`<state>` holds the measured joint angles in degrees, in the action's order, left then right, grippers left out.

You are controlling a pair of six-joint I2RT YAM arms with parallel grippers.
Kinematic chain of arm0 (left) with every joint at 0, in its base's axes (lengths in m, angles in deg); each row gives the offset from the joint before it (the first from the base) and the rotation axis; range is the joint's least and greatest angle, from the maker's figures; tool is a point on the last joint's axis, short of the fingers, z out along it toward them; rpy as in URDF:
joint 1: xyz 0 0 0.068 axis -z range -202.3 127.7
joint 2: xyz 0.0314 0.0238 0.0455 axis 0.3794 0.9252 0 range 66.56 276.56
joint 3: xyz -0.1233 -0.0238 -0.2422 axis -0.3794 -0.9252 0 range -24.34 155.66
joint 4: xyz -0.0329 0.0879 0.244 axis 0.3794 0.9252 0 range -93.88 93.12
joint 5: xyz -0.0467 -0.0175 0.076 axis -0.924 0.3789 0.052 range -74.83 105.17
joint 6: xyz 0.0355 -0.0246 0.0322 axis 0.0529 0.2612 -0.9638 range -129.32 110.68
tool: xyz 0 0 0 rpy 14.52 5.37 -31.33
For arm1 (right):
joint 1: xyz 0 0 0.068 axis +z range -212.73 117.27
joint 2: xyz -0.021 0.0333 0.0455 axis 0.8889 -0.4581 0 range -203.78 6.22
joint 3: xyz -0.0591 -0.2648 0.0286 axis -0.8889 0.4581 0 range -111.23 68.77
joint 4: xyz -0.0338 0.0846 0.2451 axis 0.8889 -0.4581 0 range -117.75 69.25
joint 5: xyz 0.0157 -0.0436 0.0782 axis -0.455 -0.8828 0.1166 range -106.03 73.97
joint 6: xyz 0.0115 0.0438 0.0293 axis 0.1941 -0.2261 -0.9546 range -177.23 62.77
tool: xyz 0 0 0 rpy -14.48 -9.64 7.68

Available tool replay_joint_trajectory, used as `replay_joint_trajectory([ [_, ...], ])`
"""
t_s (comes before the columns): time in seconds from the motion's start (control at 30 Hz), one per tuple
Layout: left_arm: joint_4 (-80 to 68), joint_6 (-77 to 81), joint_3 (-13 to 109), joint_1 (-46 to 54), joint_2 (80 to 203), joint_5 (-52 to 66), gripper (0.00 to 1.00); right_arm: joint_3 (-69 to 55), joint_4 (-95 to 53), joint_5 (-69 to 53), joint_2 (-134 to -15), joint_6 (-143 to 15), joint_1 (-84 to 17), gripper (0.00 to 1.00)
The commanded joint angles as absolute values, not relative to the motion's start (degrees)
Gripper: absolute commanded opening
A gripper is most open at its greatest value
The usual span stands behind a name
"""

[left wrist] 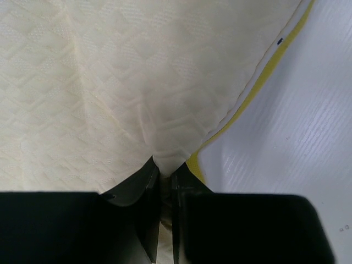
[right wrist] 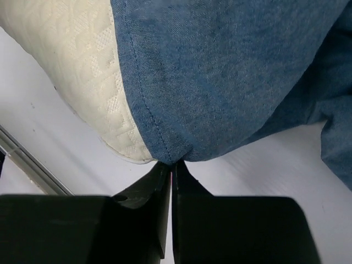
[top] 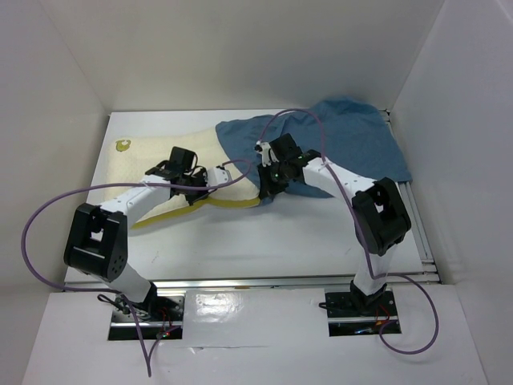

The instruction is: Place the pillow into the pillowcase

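left gripper (left wrist: 165, 169) is seen pinched shut on a fold of the pillow (left wrist: 110, 82), close to its yellow edge. right gripper (right wrist: 171, 165) is pressed together on the hem of the pillowcase (right wrist: 231, 82).

pillow is laid flat across the left and middle of the table (top: 240, 249). its right end is covered by the case mouth and the larger part is bare, the yellowish mark (top: 123, 145) at the far-left corner included. rest of the case is bunched toward the far right.

step judged: insertion begun, one end sheathed only.

next move, as judged: hem to be drawn leftward over the pillow while the pillow is braced or fed rightward. whether one layer of hem or both is caught cannot be told; if both, the mouth would be shut flat.
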<state>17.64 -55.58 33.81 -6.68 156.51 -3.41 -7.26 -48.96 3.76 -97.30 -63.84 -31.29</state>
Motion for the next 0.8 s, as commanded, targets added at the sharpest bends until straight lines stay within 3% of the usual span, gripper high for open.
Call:
replay_joint_trajectory([
  [0.0, 18.80, -55.37, 35.07, -7.27, 157.87, -5.21, 0.17, -11.20, -45.45, 5.32, -98.10, -62.85, -32.15, 0.06],
  [0.13, 18.27, -53.45, 35.69, -7.80, 158.49, -5.22, 0.15, -13.31, -46.06, 8.40, -98.10, -62.32, -32.15, 0.03],
  [0.3, 18.27, -48.44, 39.81, -7.80, 161.56, -4.69, 0.00, -15.51, -49.40, 11.65, -97.23, -61.80, -29.43, 0.01],
  [0.77, 22.23, -29.10, 55.19, -15.61, 171.75, -13.03, 0.00, -7.52, -55.91, 13.77, -88.35, -60.13, -27.93, 0.00],
])
